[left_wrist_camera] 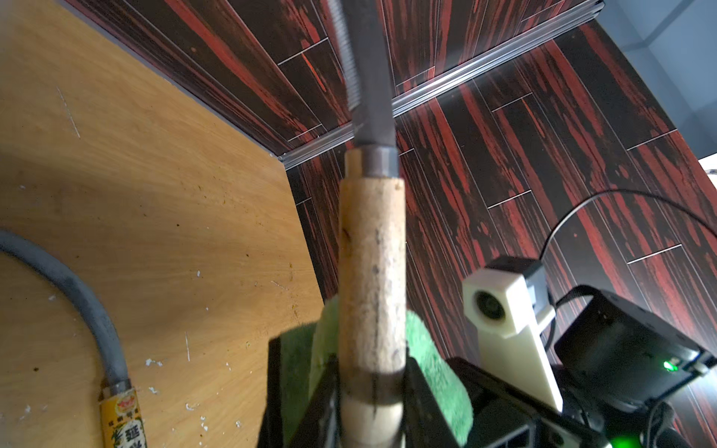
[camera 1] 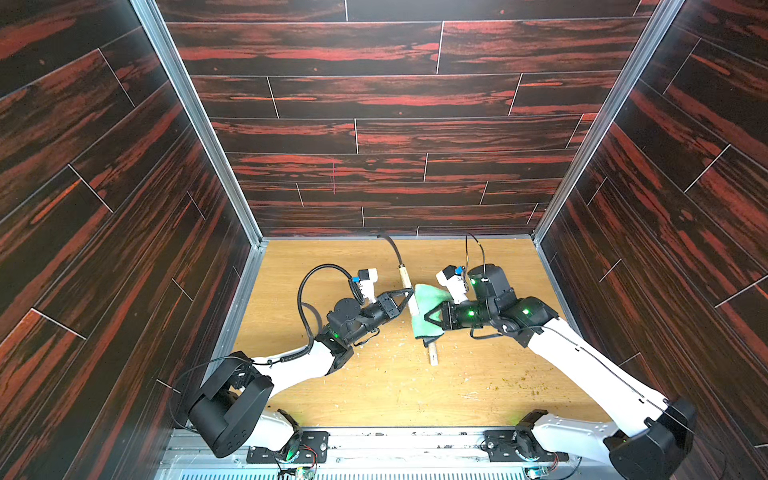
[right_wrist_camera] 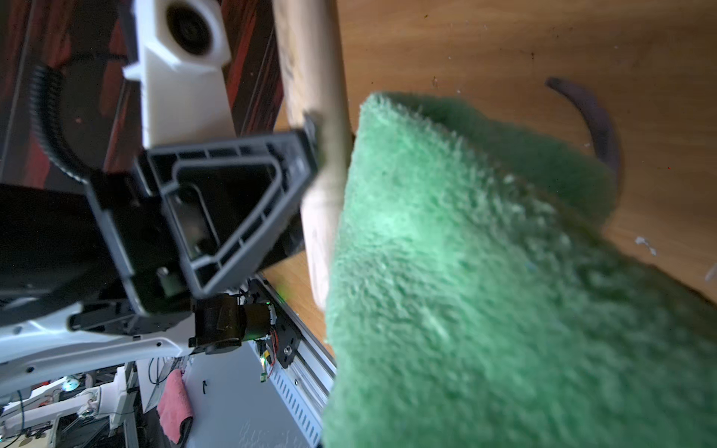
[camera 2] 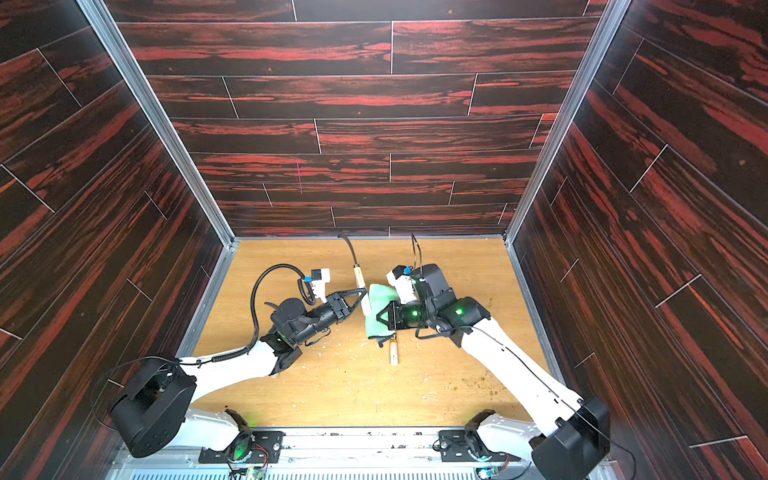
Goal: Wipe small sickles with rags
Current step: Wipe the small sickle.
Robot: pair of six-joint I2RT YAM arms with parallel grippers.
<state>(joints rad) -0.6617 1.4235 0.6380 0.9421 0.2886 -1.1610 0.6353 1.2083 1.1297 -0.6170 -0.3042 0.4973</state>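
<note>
One small sickle is held off the table: my left gripper (camera 1: 409, 296) (left_wrist_camera: 371, 407) is shut on its pale wooden handle (camera 1: 405, 279) (left_wrist_camera: 371, 271). Its dark blade (camera 1: 392, 249) (left_wrist_camera: 368, 77) curves toward the back wall. The green fluffy rag (camera 1: 424, 301) (right_wrist_camera: 504, 291) hangs against the right side of that handle, and my right gripper (camera 1: 430, 318) is shut on it. The rag hides the right jaws in the right wrist view. A second sickle lies on the table, its handle (camera 1: 433, 355) (left_wrist_camera: 124, 421) sticking out from under the rag, its blade (right_wrist_camera: 597, 128) flat on the wood.
The wooden table (camera 1: 374, 395) carries pale flecks and small dark crumbs, mostly at the front right (camera 1: 519, 386). Dark red-streaked walls close in on the left, back and right. A metal rail (camera 1: 374, 453) runs along the front edge between the arm bases.
</note>
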